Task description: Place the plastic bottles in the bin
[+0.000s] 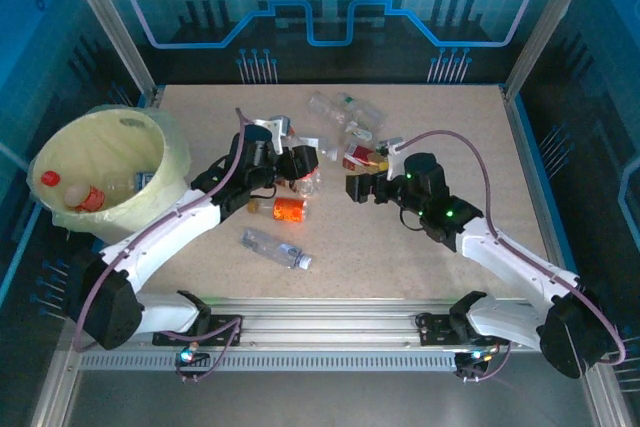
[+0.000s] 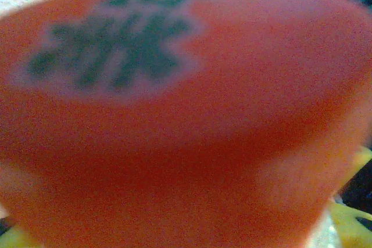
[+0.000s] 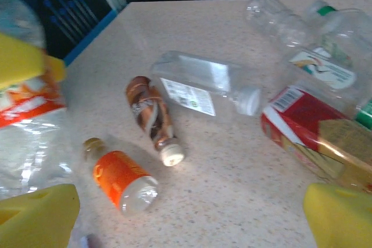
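My left gripper (image 1: 296, 163) is held well above the bottle pile mid-table. A red-labelled bottle (image 2: 186, 120) sits between its yellow pads (image 2: 353, 216), blurred and pressed close to the camera. The same bottle (image 3: 29, 126), clear with a red-orange label, has a yellow pad on its top in the right wrist view. My right gripper (image 3: 186, 225) hovers open over bare table with nothing between its fingertips. An orange bottle (image 3: 119, 178), a brown bottle (image 3: 152, 111) and a clear bottle (image 3: 203, 85) lie ahead of it. The cream bin (image 1: 150, 192) stands far left with bottles inside (image 1: 82, 195).
More clear bottles (image 1: 345, 107) and a red-labelled one (image 3: 302, 126) lie at the back right of the pile. A clear bottle (image 1: 276, 248) lies alone nearer the front. The aluminium rail (image 1: 330, 312) runs along the near edge.
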Available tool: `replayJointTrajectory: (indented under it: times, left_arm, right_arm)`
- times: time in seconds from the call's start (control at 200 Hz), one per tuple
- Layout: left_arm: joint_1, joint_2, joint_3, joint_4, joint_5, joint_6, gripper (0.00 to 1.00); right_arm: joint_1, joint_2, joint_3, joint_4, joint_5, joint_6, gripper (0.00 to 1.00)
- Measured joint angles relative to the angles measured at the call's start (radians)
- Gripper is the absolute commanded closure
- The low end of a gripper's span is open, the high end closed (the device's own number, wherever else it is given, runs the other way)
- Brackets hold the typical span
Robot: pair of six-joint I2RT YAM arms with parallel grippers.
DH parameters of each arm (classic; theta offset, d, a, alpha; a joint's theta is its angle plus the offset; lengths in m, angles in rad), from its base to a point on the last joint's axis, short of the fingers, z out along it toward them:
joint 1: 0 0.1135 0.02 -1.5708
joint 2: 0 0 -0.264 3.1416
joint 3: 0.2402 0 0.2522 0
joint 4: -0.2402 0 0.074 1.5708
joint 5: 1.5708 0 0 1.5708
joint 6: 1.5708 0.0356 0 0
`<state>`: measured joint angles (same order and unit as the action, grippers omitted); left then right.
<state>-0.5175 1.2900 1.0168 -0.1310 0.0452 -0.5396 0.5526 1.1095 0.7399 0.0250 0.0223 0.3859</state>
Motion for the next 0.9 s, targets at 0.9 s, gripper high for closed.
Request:
replayJointTrajectory:
  times: [0.9]
  left_arm:
    - [0.016,-0.227,0.418,-0.484,-0.674,0.428,0.46]
  right_arm:
    - [-0.075,0.012,0.01,-0.114,0.186,-0.034,0.0]
